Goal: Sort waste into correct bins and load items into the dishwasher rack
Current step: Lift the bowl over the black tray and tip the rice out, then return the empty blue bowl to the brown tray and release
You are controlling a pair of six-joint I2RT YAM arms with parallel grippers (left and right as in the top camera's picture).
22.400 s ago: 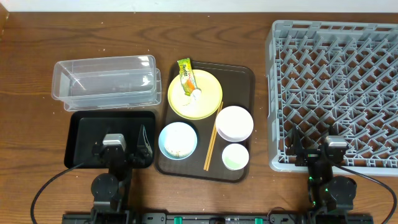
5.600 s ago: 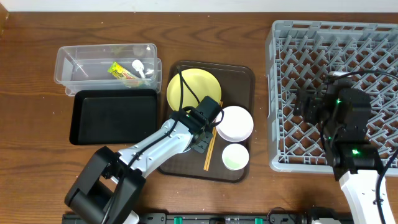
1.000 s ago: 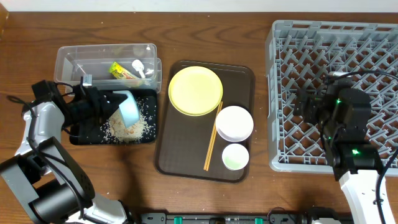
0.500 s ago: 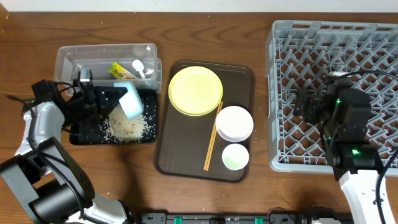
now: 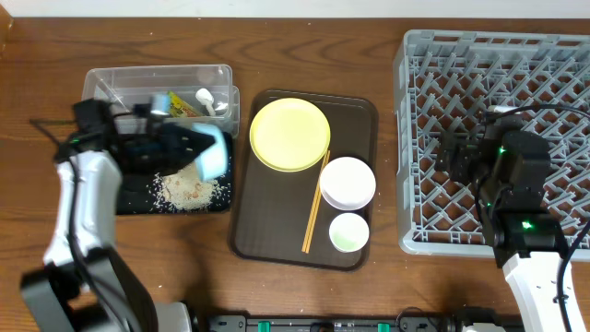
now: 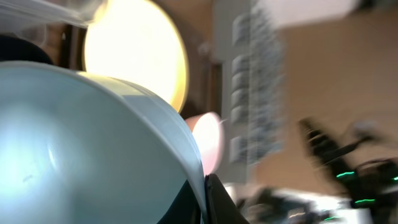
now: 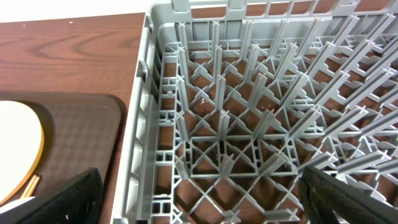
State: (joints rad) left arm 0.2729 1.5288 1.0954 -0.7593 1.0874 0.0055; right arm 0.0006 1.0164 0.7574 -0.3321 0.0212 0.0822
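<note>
1 light blue bowl [image 5: 212, 153] tilted at frame left, clenched in left pincer [image 5: 189, 148] over black tray [image 5: 138, 199] of rice scraps [image 5: 189, 191], 1 yellow plate [image 5: 289, 135], 1 white bowl [image 5: 347, 182], 1 cup [image 5: 349, 231] on brown tray [image 5: 272, 226], right pincer [image 7: 200, 186] released above grey rack [image 5: 498, 92]

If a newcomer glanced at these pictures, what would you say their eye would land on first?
The large grey plastic lattice rack fills the right side. At left, the left claw holds a light blue bowl tipped at the edge of a shallow black tray, where whitish rice scraps lie heaped. A round yellow plate stands out on the dark brown serving tray in the middle.
</note>
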